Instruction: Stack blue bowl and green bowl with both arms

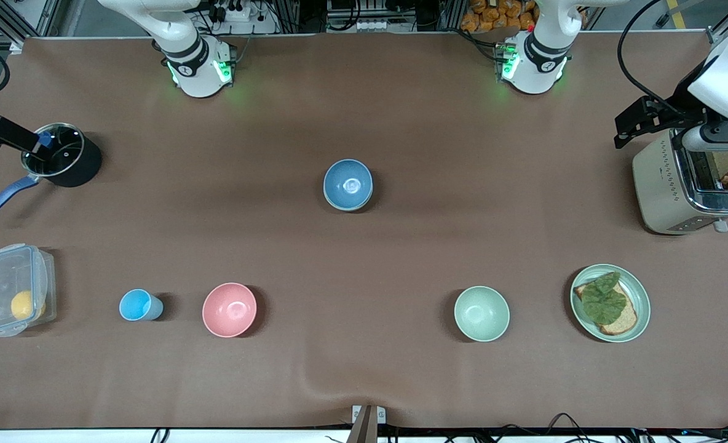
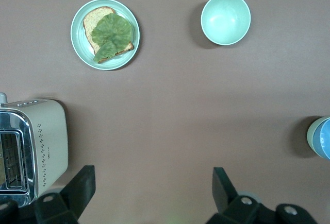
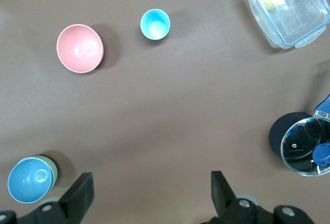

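Five things sit in the row nearest the front camera, none part of my job. From the right arm's end they are a clear lidded box with something yellow inside, a light-blue cup, a pink bowl, a mint-green bowl and a green plate with toast and a leaf. They are well apart from each other, leaving wide lanes of bare table between them.

Farther from the camera, mid-table, the blue bowl sits nested in the green bowl, whose pale rim shows only as a crescent beneath it. I judge the stack made. It stands alone with open cloth all round and no edge close by.

Farther off, at the table's ends, both my arms wait. My right gripper hangs over the black saucepan and my left gripper beside the toaster. Each has its fingers spread wide and holds nothing. Parked out there, they leave the middle free, though pot and toaster stand close to the table's ends.
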